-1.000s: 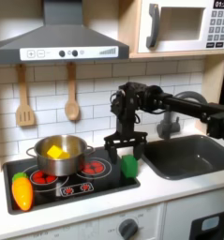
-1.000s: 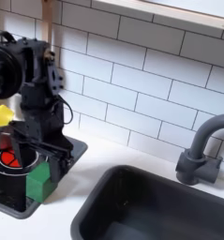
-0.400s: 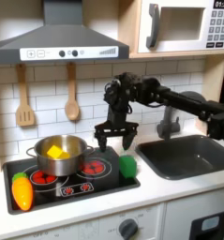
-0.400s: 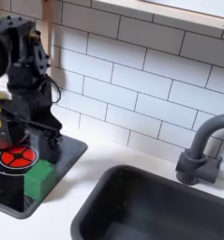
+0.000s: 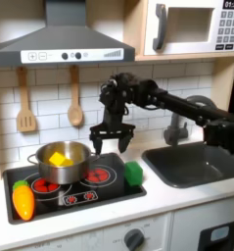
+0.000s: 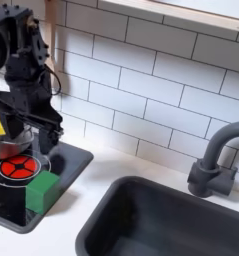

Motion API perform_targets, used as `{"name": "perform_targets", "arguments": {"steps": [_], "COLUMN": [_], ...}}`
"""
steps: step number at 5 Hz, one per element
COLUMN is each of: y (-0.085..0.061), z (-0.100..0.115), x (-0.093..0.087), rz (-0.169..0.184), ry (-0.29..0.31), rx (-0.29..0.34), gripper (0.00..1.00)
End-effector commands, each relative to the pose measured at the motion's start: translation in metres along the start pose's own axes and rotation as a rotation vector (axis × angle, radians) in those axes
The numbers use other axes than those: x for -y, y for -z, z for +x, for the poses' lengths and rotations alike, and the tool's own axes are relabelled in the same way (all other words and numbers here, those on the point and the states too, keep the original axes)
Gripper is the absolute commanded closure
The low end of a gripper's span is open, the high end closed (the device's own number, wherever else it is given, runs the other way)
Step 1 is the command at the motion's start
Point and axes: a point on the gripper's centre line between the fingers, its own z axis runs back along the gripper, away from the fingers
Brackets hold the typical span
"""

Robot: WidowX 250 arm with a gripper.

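The green rectangular sponge-like block [image 5: 134, 174] lies flat at the right edge of the black toy stovetop [image 5: 79, 197], dull green with a soft, matte surface; in the second exterior view it [image 6: 41, 189] sits at the stovetop's near right corner. The black gripper [image 5: 111, 143] hangs above the stovetop, up and to the first exterior view's left of the block, its jaws spread apart and holding nothing. A silver metal pot [image 5: 62, 164] stands on the back left burner with a yellow chunk [image 5: 58, 158] inside. The dark sink basin [image 5: 192, 162] is set into the white desk [image 5: 177, 196].
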Motion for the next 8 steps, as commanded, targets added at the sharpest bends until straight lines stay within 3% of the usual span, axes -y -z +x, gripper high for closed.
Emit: {"name": "perform_targets", "arguments": {"steps": [1,3,6,7,8], "y": [0.004,0.005,0.032,0.035,0.03], "z": [0.011,0.017,0.018,0.016,0.018], "x": [-0.015,-0.022,-0.025,-0.021,-0.019], "rz": [0.02,0.038,0.04,0.027,0.018], "ry": [-0.021,-0.029,-0.035,-0.033,-0.034], "rx": [0.004,0.009,-0.051,-0.058,-0.047], "gripper": [0.0,0.0,0.0,1.0,1.0]}}
